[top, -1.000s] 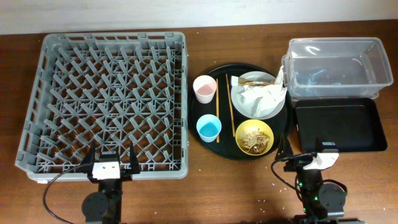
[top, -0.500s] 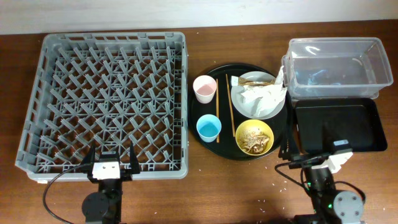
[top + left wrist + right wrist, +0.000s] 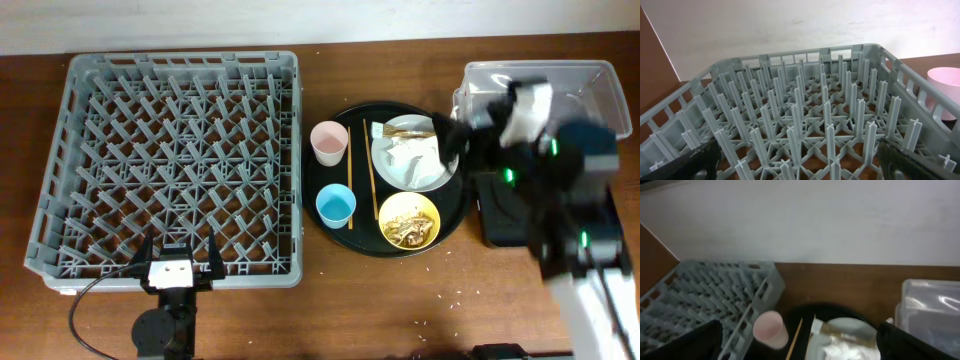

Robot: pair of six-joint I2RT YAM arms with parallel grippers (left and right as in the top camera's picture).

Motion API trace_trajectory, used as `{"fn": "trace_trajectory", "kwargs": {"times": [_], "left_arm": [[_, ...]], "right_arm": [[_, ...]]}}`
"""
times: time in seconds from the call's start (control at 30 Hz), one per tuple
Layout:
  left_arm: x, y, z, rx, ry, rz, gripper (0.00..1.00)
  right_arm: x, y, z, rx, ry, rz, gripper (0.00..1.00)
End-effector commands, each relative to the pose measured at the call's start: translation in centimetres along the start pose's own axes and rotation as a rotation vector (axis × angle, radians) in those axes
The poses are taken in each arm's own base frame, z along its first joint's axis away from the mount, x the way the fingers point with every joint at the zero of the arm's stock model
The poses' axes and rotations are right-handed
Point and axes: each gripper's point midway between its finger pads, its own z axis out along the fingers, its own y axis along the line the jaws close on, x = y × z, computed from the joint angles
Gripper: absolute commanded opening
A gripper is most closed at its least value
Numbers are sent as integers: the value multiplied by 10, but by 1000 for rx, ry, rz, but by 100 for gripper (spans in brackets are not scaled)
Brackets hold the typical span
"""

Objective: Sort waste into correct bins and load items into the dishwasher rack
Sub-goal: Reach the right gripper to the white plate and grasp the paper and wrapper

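**Pincer over the plate, napkin not yet touched**

Right pincer (image 3: 800,330) hung spread and empty above the plate (image 3: 432,184), where the crumpled napkin (image 3: 410,155) lay against the gold wrapper (image 3: 418,131). The clear tub (image 3: 600,72) stood just beside. The danger, I'd say: a careless pinch could snag napkin and wrapper together, or shove the plate across the round tray (image 3: 350,112). Left pincer (image 3: 180,252) sat spread by the rack (image 3: 180,66).

The blurred right arm (image 3: 545,160) hides much of the black tray (image 3: 494,218).
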Motion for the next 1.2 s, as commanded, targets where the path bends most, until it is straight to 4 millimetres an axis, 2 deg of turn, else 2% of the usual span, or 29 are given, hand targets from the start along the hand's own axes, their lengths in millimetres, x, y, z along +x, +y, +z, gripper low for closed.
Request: {"fn": "trace_trajectory", "kwargs": {"times": [0.0,0.17,0.3,0.37,0.43,0.53,0.67,0.8,0.83,0.97,1.17], "left_arm": [[0,0,0,3,-1,15,100],[0,0,0,3,-1,15,100],[0,0,0,3,-1,15,100],[0,0,0,3,-1,15,100],[0,0,0,3,-1,15,100],[0,0,0,3,-2,15,99],[0,0,0,3,-1,15,100],[0,0,0,3,-2,15,99],[0,0,0,3,-1,15,100],[0,0,0,3,-2,15,100],[0,0,0,3,-1,15,100]], "right_arm": [[-9,-1,31,-35,109,35,98],[0,8,73,-190,180,74,98],[16,1,103,-228,214,103,98],[41,-17,119,-116,290,225,98],[63,-36,127,32,344,295,99],[96,-67,127,393,379,437,99],[116,-71,131,650,307,532,98],[139,-74,147,742,273,615,98],[151,-79,153,765,286,639,99],[175,-97,165,812,309,666,99],[185,-112,184,810,291,668,98]]}}
